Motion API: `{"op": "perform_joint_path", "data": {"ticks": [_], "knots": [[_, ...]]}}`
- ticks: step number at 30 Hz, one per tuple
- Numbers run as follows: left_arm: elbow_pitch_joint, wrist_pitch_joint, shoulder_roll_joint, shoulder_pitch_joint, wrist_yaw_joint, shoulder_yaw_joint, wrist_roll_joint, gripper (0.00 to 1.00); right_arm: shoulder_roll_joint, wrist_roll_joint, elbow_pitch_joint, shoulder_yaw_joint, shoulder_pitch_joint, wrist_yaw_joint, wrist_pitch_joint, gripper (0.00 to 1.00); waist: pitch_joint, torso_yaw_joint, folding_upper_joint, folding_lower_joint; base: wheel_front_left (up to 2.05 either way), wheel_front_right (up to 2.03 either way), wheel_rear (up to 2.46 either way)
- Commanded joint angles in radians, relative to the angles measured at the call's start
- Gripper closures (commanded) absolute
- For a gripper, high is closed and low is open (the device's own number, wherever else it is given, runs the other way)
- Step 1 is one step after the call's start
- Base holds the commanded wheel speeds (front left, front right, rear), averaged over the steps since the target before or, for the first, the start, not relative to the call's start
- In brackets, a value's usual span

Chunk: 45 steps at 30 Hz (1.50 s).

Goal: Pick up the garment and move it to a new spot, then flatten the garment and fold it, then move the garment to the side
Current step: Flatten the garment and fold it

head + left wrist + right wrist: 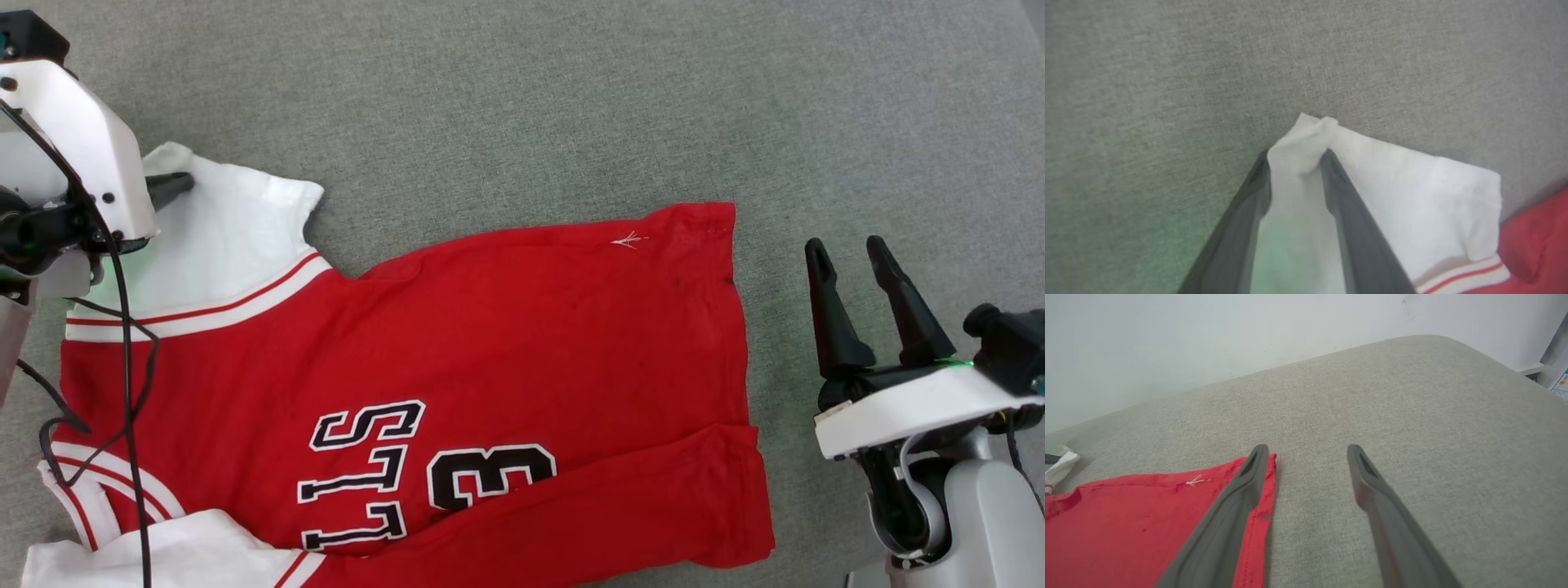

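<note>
A grey-green woven fabric surface point(522, 98) stretched across the head view, evenly lit and matte. In the right wrist view it showed as a padded top with a rounded edge point(1425, 339) toward 1 o'clock. Behind it stood a plain pale wall point(1208, 335), with a faint mark near 1 o'clock. At 3 o'clock, a white ledge point(1529, 369) met a colour-printed label point(1560, 383).

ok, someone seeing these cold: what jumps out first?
The red garment dominates, spread across the grey padded surface with its black white-outlined lettering facing up. At the garment's far left, the left tool has a bunched corner of the white sleeve between its fingers. The right tool sits open just off the hem on the right, with nothing between its fingers.
</note>
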Motion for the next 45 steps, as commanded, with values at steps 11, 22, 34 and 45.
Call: {"op": "perform_joint_path", "data": {"ticks": [11, 22, 34, 45], "knots": [[0.005, -0.104, -0.074, 0.030, -0.003, -0.003, 0.004, 1.00, -0.159, 0.170, 0.142, 0.076, -0.152, -0.001, 0.402, 0.00, -0.068, 0.064, -0.0001, 0.0000, 0.00, 0.00, 0.00], [-0.050, -0.213, -0.138, 0.000, -0.039, -0.014, 0.033, 1.00, -0.267, 0.223, 0.244, 0.123, -0.333, -0.001, 0.772, 0.00, -0.083, 0.206, -0.0001, 0.0000, 0.00, 0.00, 0.00], [-0.051, -0.284, -0.174, 0.036, -0.060, -0.017, 0.029, 1.00, -0.262, 0.262, 0.479, 0.239, -0.345, -0.001, 0.954, 1.00, -0.066, 0.269, -0.0001, 0.0000, 0.00, 0.00, 0.00], [-0.069, -0.383, -0.138, 0.145, -0.060, 0.007, 0.025, 1.00, -0.336, 0.285, 0.356, 0.180, -0.352, -0.001, 0.833, 1.00, -0.178, 0.273, -0.0001, 0.0000, 0.00, 0.00, 0.00]]}}
